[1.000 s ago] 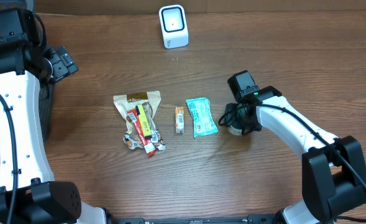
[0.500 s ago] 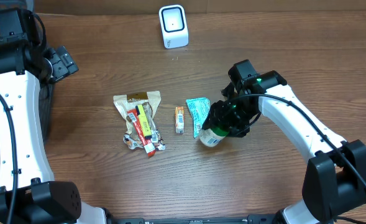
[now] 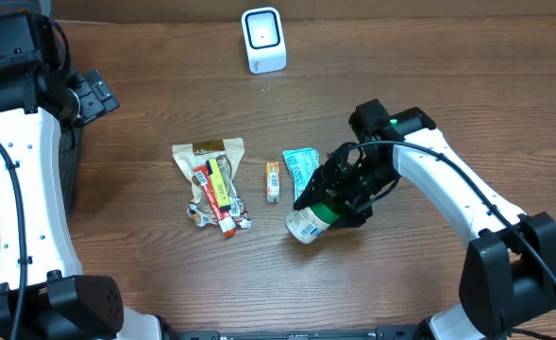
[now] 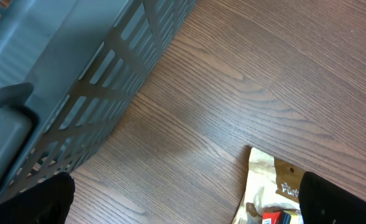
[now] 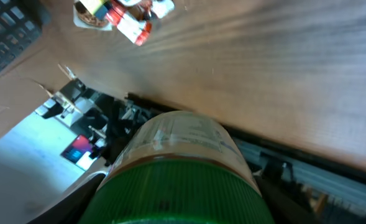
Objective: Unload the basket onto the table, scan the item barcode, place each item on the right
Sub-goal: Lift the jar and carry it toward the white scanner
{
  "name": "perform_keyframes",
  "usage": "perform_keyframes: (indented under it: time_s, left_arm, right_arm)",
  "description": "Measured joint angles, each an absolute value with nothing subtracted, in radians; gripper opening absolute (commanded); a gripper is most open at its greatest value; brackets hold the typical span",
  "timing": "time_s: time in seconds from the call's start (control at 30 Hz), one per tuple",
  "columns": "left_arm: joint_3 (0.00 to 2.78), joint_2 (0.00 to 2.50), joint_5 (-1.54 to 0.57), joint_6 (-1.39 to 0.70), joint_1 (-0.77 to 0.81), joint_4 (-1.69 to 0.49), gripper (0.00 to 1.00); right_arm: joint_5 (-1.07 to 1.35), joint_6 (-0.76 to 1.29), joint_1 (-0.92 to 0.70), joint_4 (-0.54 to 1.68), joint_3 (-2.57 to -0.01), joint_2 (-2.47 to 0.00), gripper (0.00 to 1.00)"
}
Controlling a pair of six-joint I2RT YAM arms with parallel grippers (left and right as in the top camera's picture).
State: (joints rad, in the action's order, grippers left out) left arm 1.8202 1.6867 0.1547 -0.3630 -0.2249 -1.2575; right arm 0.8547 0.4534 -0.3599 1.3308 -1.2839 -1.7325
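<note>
Since a second ago, the right gripper [image 3: 344,196] is carrying the green-lidded bottle [image 3: 305,224] away from its spot right of the teal packet [image 3: 298,166], leftward and nearer. The bottle is now hanging tilted over the packet's near end, its pale base pointing near-left. The jaws are clamping it around the lid end. The scanner [image 3: 263,40] is standing well apart at the far side of the table [image 3: 429,283]. The left gripper [image 3: 95,94] is idling at far left beside the grey basket [image 4: 58,81], its fingers spreading wide and holding nothing.
</note>
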Motion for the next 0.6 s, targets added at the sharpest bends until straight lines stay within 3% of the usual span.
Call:
perform_keyframes:
  time_s: [0.43, 0.53, 0.6]
  left_arm:
    - [1.82, 1.687, 0.155, -0.363, -0.225, -1.257, 1.0]
    - [1.82, 1.686, 0.155, -0.363, -0.225, -1.258, 1.0]
    - [1.82, 1.687, 0.155, -0.363, -0.225, -1.258, 1.0]
  right_arm:
    - [0.868, 0.498, -0.36, 1.354, -1.284, -1.732, 0.3]
    - [0.859, 0.499, -0.36, 1.332, -1.284, -1.732, 0.15]
    - [0.831, 0.499, -0.36, 1.3, -1.284, -1.732, 0.13]
